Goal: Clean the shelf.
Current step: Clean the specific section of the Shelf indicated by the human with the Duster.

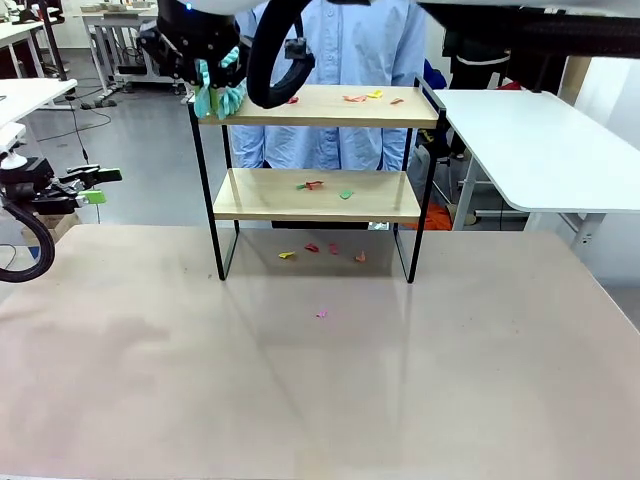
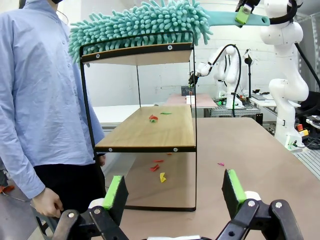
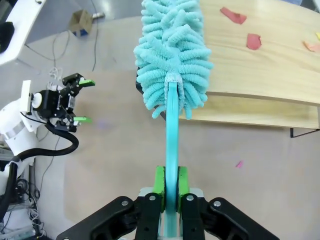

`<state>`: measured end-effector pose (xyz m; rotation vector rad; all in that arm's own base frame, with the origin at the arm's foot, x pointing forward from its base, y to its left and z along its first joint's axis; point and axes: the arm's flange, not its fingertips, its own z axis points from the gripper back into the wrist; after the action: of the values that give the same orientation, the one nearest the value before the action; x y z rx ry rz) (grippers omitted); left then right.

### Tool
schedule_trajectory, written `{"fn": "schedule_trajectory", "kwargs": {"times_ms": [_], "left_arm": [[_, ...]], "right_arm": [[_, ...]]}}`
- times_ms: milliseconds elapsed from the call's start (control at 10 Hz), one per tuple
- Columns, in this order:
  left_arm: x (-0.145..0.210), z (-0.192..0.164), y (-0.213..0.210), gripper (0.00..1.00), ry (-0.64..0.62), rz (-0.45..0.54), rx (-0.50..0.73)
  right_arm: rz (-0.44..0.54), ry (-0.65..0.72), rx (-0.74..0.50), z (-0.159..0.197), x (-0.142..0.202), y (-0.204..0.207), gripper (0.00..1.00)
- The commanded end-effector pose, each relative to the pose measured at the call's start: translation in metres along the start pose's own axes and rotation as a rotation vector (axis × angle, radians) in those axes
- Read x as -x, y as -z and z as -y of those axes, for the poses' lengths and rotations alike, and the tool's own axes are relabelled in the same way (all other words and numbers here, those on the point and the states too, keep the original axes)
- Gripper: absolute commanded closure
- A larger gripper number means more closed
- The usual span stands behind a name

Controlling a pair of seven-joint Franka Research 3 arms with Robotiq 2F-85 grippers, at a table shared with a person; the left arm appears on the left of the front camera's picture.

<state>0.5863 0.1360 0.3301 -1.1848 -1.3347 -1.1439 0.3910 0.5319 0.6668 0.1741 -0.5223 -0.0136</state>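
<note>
Right end effector (image 3: 170,181) grips the teal duster (image 3: 172,50) by its handle, head on the left end of the top board of the shelf (image 1: 320,108) at the table's (image 1: 320,400) far middle; left end effector (image 2: 175,192) wide, empty; best sweep rightward, flat and light, through the paper scraps (image 1: 355,98).

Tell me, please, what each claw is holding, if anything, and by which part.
The right claw grips the teal duster by its flat handle, near the end; the left claw is open, holding nothing.
</note>
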Motion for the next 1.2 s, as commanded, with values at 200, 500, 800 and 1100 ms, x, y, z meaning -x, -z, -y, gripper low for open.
{"fn": "schedule_trajectory", "kwargs": {"times_ms": [200,500,800,1100], "left_arm": [[-0.004,0.003,0.001,0.0,0.002,0.001,0.002],[-0.004,0.003,0.001,0.0,0.002,0.001,0.002],[-0.004,0.003,0.001,0.0,0.002,0.001,0.002],[-0.004,0.003,0.001,0.0,0.002,0.001,0.002]], "right_arm": [[0.0,0.0,0.0,0.0,0.0,0.0,0.87],[-0.051,-0.023,-0.01,0.034,-0.004,0.006,0.87],[-0.06,0.031,0.022,0.097,-0.004,-0.005,0.87],[-0.06,0.058,0.06,0.172,-0.003,-0.014,0.87]]}}
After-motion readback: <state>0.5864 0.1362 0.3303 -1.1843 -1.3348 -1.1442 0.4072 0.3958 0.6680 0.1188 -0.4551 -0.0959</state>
